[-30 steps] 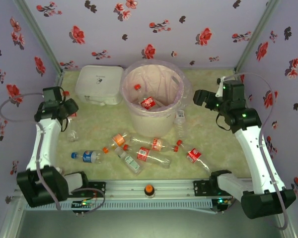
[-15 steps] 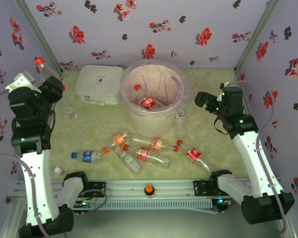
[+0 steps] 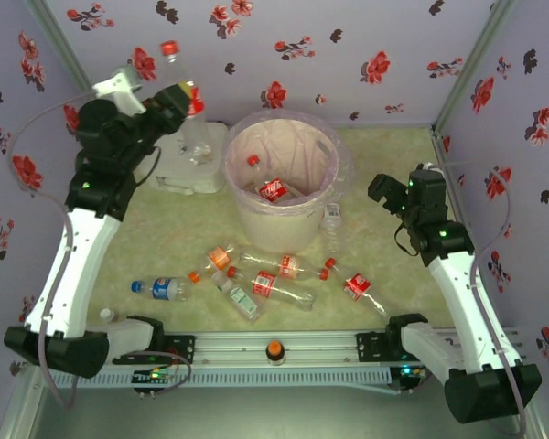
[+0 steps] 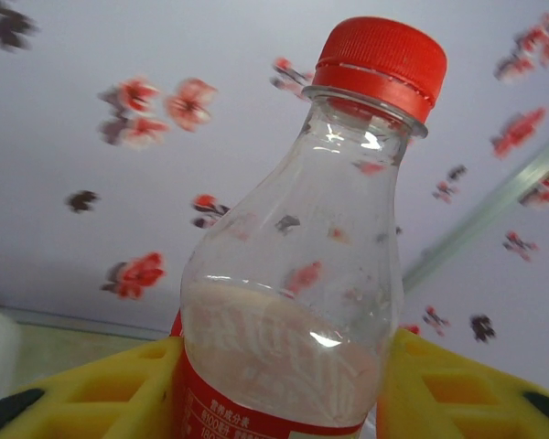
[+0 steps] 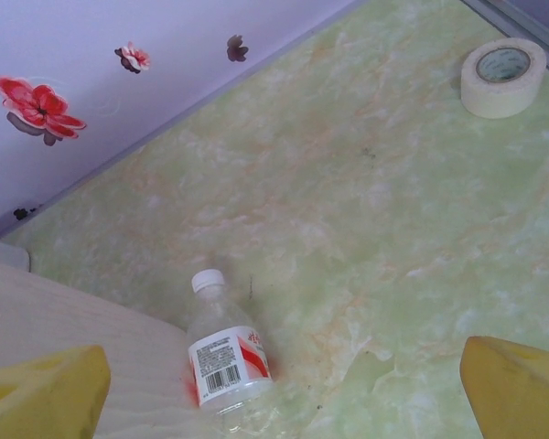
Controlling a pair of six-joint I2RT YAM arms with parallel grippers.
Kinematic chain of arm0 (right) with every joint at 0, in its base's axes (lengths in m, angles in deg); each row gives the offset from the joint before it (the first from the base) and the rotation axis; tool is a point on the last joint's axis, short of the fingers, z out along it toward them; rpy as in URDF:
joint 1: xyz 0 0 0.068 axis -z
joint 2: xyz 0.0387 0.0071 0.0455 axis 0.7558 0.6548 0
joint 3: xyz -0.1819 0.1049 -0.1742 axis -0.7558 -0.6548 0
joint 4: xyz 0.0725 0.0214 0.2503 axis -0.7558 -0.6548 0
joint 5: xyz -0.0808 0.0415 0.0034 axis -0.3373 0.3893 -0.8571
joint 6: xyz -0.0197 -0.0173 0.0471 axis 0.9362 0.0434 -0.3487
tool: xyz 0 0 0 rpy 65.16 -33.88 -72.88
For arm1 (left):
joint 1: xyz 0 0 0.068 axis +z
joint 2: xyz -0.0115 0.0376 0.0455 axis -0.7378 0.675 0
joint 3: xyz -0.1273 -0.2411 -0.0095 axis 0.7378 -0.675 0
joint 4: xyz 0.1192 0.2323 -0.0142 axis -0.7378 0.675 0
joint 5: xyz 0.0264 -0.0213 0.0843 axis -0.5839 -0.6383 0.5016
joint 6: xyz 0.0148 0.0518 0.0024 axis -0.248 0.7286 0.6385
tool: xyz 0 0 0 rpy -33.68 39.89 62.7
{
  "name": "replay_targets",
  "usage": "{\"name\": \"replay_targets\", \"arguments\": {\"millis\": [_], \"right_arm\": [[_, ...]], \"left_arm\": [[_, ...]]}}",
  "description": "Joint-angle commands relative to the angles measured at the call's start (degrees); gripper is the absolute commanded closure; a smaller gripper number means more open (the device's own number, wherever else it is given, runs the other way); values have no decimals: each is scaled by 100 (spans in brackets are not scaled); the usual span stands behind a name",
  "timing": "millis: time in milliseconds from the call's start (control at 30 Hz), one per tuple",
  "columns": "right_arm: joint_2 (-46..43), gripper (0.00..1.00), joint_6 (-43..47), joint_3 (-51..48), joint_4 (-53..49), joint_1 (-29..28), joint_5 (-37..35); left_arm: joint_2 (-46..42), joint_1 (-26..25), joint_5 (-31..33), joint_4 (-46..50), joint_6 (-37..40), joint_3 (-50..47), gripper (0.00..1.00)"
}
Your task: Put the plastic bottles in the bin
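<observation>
My left gripper [image 4: 284, 402] pinched a red-capped bottle [image 4: 297, 293] at its label; looked empty I think, so light and squishy. Right gripper [image 5: 274, 393] gaped wide, holding nothing.

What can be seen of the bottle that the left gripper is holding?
The bottle is small, of clear plastic, with a red cap and a red label around the middle of its body. It looks empty, its lower wall cloudy. The left gripper clamps its labelled part between yellow fingers, cap tilted up toward the back wall. It hangs in the air, left of the bin.
</observation>
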Motion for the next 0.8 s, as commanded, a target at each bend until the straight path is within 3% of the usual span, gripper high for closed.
{"name": "replay_targets", "arguments": {"millis": [0,167,300,700,767], "right_arm": [[-144,1,-122,-50,155,47,-232],[-180,1,-49,-86,102,64,-199],[-185,1,36,-83,33,69,-129],[-128,1,281,-134,-31,76,-21],[-56,1,275,-121,-46,80,40]], "left_arm": [[224,-613,115,-567,494,469,100],[976,-1579,274,-181,1050,769,100],[1465,-1995,338,-89,1098,697,100],[2027,-2518,418,-296,841,-228,100],[2043,-2516,418,-302,930,-310,89]]}}
